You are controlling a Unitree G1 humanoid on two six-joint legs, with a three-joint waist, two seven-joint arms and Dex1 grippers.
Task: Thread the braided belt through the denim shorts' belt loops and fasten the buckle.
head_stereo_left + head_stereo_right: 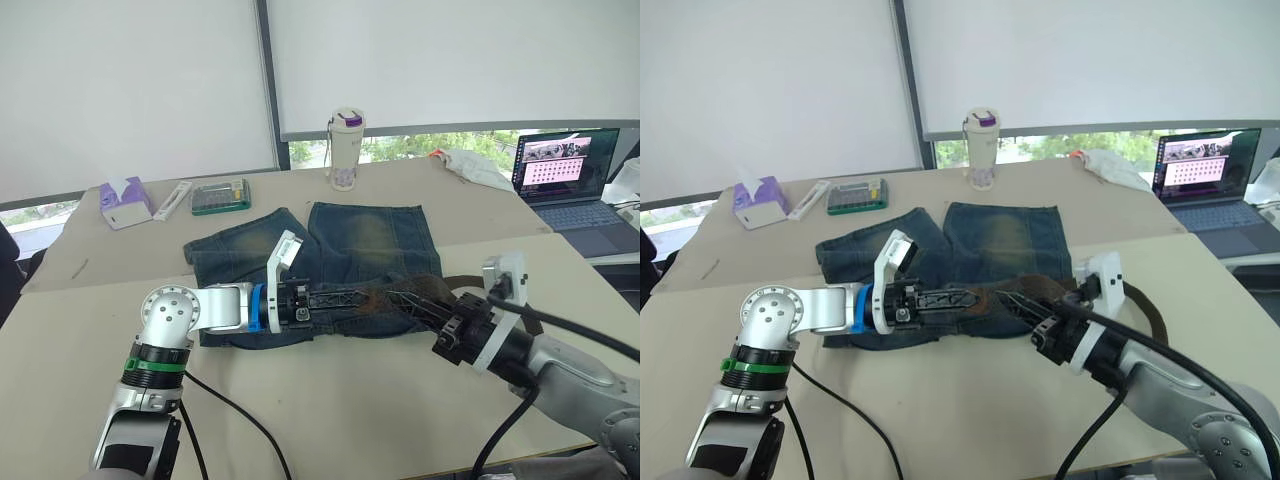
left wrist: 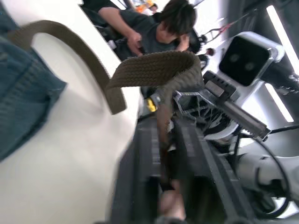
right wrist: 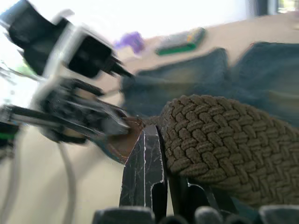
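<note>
The denim shorts (image 1: 365, 235) lie flat at mid table, waistband toward me. My left gripper (image 1: 375, 298) reaches in from the left along the waistband, starting to let go of the braided belt's reddish-brown leather tip (image 1: 985, 297). Right beside it, my right gripper (image 1: 405, 300) comes in from the right, shut on the woven belt (image 3: 219, 140). The strap arches up beyond my right gripper's fingers, and the rest of it trails off past the shorts' right edge (image 1: 1145, 318). The arms hide the belt loops. The buckle is out of view.
Along the far edge stand a white tumbler with a purple lid (image 1: 346, 150), a green box (image 1: 221, 196) and a purple tissue box (image 1: 125, 203). An open laptop (image 1: 570, 175) and a white cloth (image 1: 475, 165) are at far right. A person (image 2: 154, 28) sits nearby.
</note>
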